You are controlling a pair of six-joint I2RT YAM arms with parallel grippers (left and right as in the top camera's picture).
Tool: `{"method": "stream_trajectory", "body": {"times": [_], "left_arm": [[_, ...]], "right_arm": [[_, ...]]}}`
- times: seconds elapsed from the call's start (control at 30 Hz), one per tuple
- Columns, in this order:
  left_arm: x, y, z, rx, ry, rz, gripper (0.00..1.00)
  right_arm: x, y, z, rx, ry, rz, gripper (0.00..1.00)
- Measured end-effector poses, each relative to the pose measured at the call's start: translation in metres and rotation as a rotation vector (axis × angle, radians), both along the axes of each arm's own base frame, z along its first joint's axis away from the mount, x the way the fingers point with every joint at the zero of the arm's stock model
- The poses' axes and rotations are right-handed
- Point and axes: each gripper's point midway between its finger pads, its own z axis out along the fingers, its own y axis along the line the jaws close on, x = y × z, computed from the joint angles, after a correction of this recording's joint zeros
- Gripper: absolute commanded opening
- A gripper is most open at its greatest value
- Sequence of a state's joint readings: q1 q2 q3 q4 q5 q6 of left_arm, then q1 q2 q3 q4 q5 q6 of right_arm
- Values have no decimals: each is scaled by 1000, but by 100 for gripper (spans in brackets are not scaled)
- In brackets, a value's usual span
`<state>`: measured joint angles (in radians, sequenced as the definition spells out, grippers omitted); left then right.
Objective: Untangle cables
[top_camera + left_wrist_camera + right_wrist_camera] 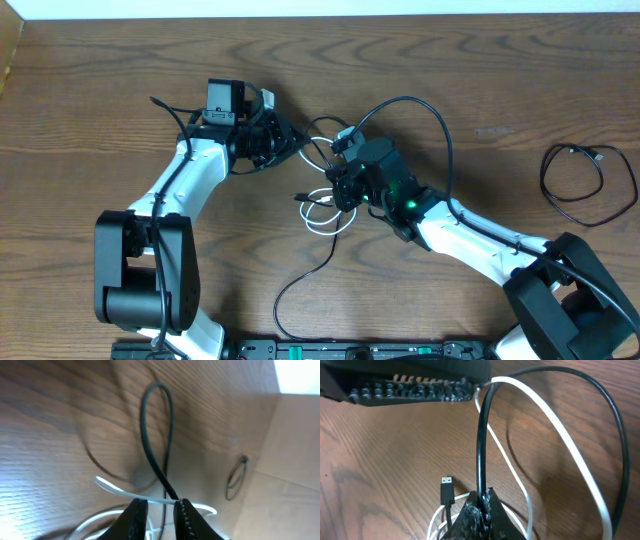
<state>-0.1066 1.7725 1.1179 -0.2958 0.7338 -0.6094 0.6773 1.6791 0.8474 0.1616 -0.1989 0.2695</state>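
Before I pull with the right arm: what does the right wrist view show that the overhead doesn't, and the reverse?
Only right wrist: the right end effector pinched shut on the black cable, seen close up. Only overhead: a separate black coil lying apart on the right arm's side. Both: the black cable and the white cable looped together.

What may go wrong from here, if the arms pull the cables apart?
1. The right pincer is shut on the black cable, which crosses the white cable at the left pincer; pulling may tighten that crossing.
2. The left pincer's jaws stand slightly apart, so the cables there may slip free.
3. The plug near the white loops may snag.
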Motion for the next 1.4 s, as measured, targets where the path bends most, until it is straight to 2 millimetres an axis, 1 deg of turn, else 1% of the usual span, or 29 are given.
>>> {"method": "stream_trajectory", "body": {"times": [0.07,0.17,0.27,0.3,0.33,0.37,0.43,0.53,0.57,0.67,0.9,1.07,1.13,1.17,1.3,1.33,1.4], "left_arm": [[3,5,-3,30,-3,20,29],[5,10,-7,66,-8,39,35],[7,13,-8,82,-8,51,36],[7,14,-9,86,-8,55,38],[7,14,-9,90,-10,55,43],[7,15,-9,94,-12,55,45],[8,15,-10,95,-9,60,57],[7,15,-10,97,-6,59,64],[6,15,-10,96,-2,59,68],[5,15,-11,92,6,58,71],[3,11,-8,58,29,67,72],[3,10,-8,27,80,122,64],[3,10,-8,12,107,150,56],[3,10,-8,4,121,165,55],[2,8,-7,-19,146,183,56],[2,7,-6,-30,152,180,63],[-1,2,-2,-63,164,166,68]], "right_arm": [[-1,1,0,0,0,5,1],[-3,3,0,0,-1,12,1],[-3,3,0,-1,-1,11,1],[-3,3,0,-1,-1,12,1],[-3,3,0,-1,-1,12,1],[-3,3,0,-1,-1,12,1],[-3,3,0,-1,-1,12,1],[-3,3,0,-3,-3,13,1],[-3,3,0,-3,-4,14,1],[-3,3,0,-6,-7,15,1],[-1,2,0,-12,-17,3,1],[4,1,3,-13,-36,-14,1],[5,1,4,-9,-44,-16,1],[6,2,5,-5,-48,-16,1],[7,3,8,2,-58,-17,1],[7,3,8,3,-58,-17,1],[7,3,8,2,-60,-19,1]]}}
